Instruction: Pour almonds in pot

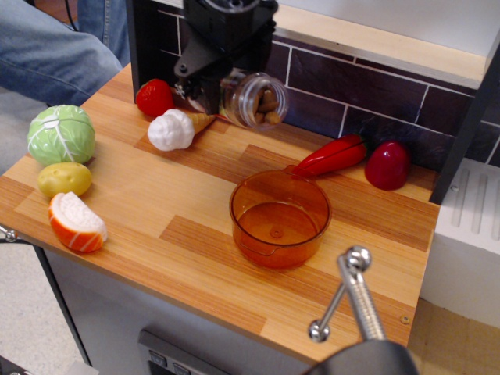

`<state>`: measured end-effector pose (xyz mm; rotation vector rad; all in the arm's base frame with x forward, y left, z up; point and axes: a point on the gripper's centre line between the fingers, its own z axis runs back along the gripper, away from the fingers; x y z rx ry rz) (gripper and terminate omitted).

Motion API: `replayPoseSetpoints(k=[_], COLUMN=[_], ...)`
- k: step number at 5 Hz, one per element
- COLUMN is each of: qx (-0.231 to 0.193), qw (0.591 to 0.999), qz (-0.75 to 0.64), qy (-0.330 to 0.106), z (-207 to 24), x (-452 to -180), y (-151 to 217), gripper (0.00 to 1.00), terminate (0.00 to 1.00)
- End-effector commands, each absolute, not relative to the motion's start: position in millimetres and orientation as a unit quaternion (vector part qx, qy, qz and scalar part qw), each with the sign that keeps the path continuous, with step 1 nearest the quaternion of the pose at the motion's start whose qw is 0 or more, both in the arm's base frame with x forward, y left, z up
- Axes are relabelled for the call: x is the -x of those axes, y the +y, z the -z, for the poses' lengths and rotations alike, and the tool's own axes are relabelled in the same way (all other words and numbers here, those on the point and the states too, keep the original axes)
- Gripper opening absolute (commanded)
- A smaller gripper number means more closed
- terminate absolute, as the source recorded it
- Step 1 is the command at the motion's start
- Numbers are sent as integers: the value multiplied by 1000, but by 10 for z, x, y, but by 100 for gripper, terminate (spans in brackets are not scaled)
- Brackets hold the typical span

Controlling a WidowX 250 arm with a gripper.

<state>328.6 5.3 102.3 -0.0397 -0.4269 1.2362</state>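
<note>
My gripper (pixel 221 86) is shut on the clear plastic jar (pixel 254 99) and holds it on its side, high above the wooden counter, mouth pointing right and a little down. Brown almonds (pixel 266 108) lie near the jar's open mouth. The translucent orange pot (pixel 280 219) stands on the counter below and to the right of the jar, with no almonds visible in it. The jar's mouth is above and left of the pot's rim, not over it.
A strawberry (pixel 154 97) and a white ice-cream cone toy (pixel 176 129) lie under the arm. A cabbage (pixel 61 133), a potato (pixel 64 179) and an orange slice (pixel 76 222) sit at the left. A red chilli (pixel 332 157) and a red pepper (pixel 387 165) lie behind the pot. A metal clamp screw rises at the front right.
</note>
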Motion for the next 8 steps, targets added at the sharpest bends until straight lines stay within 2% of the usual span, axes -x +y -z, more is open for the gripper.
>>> replayPoseSetpoints(k=[1, 3, 4, 6, 8], qx=[45, 48, 70, 88, 93], qw=[808, 807, 805, 807, 806], qz=[-501, -440, -414, -377, -371], qy=[-307, -391, -420, -446, -451], z=[-1182, -992, -971, -1003, -1063], x=[-3348, -3402, -3357, -3270, -3296], y=[-12, -142, -245, -352, -390], gripper=[0, 0, 0, 0, 0], terminate=[0, 0, 0, 0, 0])
